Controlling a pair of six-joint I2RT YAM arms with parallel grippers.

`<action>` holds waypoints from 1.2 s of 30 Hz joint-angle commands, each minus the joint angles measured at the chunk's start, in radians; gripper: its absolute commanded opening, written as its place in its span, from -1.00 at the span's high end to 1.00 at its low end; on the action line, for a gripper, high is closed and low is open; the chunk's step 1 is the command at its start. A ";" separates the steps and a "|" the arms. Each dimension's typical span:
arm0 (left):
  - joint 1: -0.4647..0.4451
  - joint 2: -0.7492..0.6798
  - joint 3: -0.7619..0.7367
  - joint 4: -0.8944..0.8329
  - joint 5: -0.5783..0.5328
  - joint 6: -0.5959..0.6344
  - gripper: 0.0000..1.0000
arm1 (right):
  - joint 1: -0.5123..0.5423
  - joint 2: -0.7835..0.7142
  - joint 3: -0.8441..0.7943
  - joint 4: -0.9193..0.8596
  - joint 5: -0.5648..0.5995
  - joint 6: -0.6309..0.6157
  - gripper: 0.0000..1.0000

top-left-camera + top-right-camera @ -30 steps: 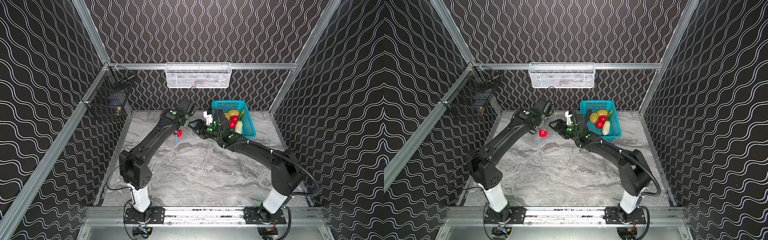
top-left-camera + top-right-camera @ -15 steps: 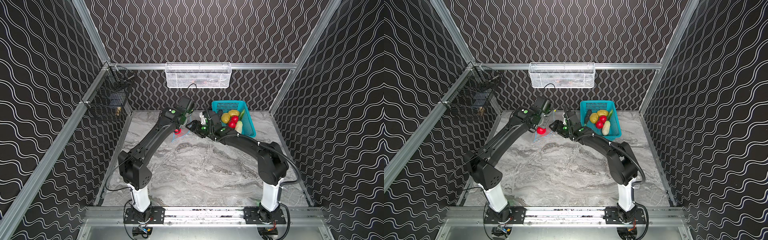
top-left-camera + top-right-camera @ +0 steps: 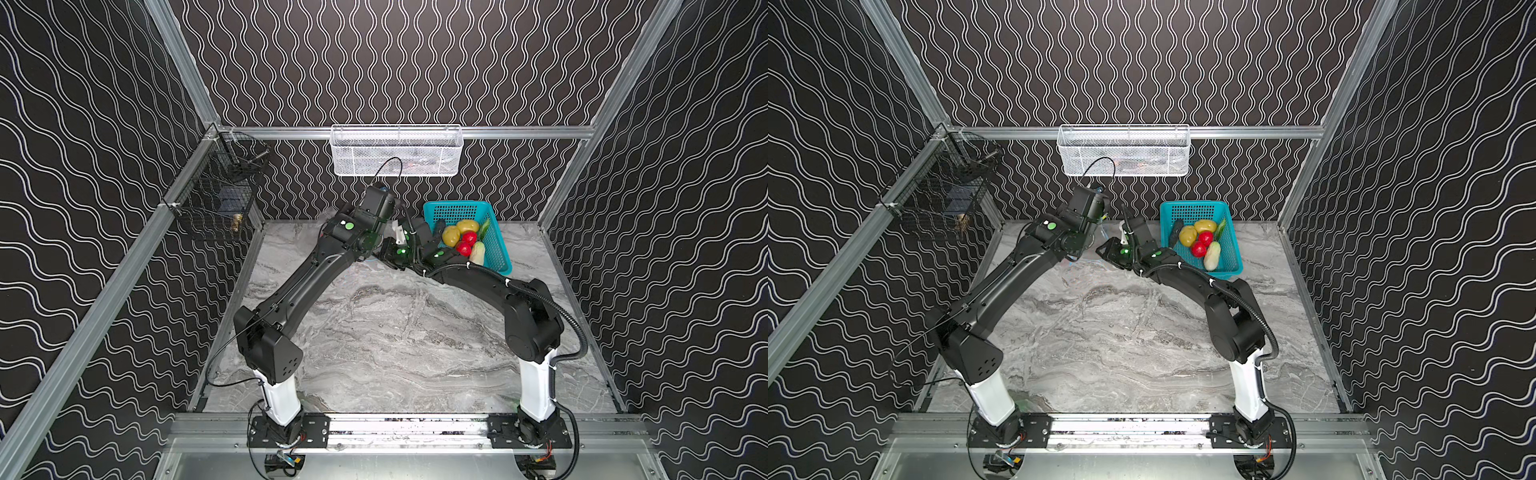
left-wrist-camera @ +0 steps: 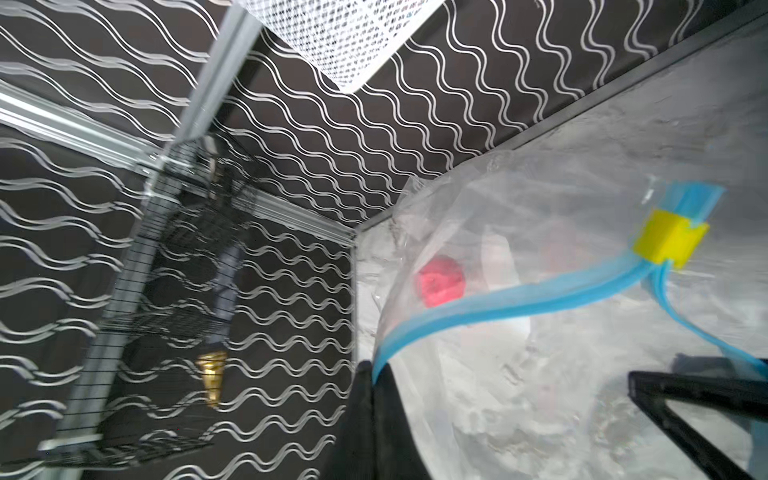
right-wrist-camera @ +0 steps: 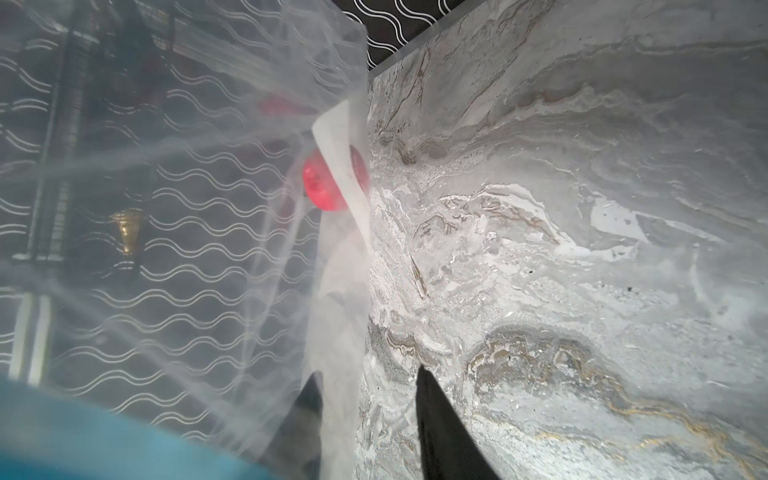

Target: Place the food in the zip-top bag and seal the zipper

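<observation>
three tomatoes (image 3: pixel 469 237), two potatoes (image 3: pixel 451 235), one radish (image 3: pixel 478 252), one bag (image 4: pixel 540 199)

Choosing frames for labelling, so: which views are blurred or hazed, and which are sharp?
Left wrist view: black wire basket and wall smeared by motion, yellow slider and red tomato soft. Right wrist view: zip-top bag film hazes everything behind it; marble table sharp. Both top views: sharp, evenly lit, teal basket crisp.

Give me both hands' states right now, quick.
Left hand: closed, holding the bag at its zipper.
Right hand: open, astride the bag's edge, not clamped.
</observation>
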 commanded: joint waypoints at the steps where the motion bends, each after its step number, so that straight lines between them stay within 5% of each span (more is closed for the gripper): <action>1: -0.006 0.003 0.020 0.018 -0.070 0.035 1.00 | 0.002 0.001 0.005 0.038 -0.024 0.017 0.24; 9: -0.015 0.063 0.008 -0.069 -0.134 -0.048 1.00 | -0.002 -0.028 -0.018 0.046 -0.039 0.000 0.10; 19: -0.015 0.079 -0.009 -0.174 0.055 -0.187 1.00 | -0.027 -0.112 -0.067 0.051 -0.044 -0.019 -0.10; 36: -0.004 0.089 -0.012 -0.221 0.229 -0.240 1.00 | -0.139 -0.279 -0.226 0.009 -0.001 -0.044 -0.32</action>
